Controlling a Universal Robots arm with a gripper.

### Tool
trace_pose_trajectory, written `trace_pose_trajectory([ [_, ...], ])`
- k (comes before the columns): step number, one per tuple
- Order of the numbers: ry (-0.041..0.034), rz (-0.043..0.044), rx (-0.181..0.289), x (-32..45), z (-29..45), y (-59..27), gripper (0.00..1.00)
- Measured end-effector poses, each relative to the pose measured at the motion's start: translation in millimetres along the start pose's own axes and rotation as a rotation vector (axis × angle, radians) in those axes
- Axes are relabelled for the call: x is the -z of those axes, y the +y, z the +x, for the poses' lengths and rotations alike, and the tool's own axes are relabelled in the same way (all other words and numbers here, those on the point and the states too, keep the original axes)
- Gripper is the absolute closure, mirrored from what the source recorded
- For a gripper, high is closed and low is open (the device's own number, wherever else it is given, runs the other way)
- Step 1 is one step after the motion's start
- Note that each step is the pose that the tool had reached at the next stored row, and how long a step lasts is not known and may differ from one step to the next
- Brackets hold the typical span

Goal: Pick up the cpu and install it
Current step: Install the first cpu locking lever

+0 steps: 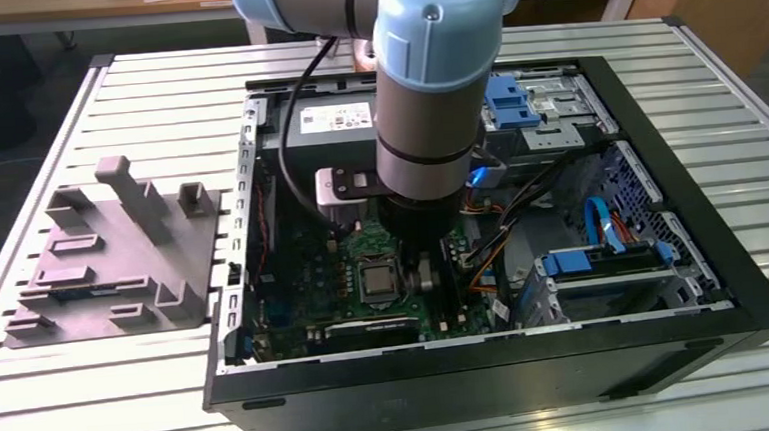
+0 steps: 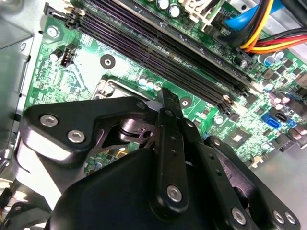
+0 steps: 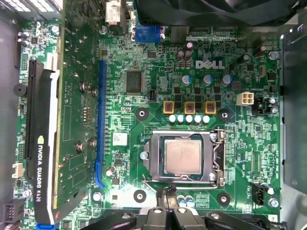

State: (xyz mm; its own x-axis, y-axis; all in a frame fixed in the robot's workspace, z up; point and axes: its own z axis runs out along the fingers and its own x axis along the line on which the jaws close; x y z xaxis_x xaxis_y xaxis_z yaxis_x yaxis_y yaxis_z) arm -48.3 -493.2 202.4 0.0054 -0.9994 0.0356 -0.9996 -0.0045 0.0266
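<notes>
The cpu (image 3: 182, 157), a small silvery-grey square chip, lies flat in the silver metal socket frame (image 3: 217, 158) on the green motherboard (image 3: 158, 96). In the first wrist view my gripper (image 3: 168, 192) hovers just off one edge of the socket, its dark fingertips together and holding nothing. In the second wrist view the gripper (image 2: 167, 94) shows from behind, its narrow tips pointing at the board beside the memory slots (image 2: 158, 48). In the exterior view the arm (image 1: 433, 92) reaches straight down into the open computer case (image 1: 657, 289), next to the socket (image 1: 377, 279).
A grey plastic fixture (image 1: 114, 257) stands on the slatted table at the exterior view's left. Inside the case are a graphics card (image 3: 41, 143), loose cables (image 1: 518, 207) and blue drive brackets (image 1: 602, 259). The case walls close in around the board.
</notes>
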Motion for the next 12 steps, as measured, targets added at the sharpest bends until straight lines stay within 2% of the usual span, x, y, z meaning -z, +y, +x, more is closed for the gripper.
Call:
trace_pose_trajectory([
  [12,-0.0023,0.0000,0.000,1.7,0.0,0.0,0.89],
])
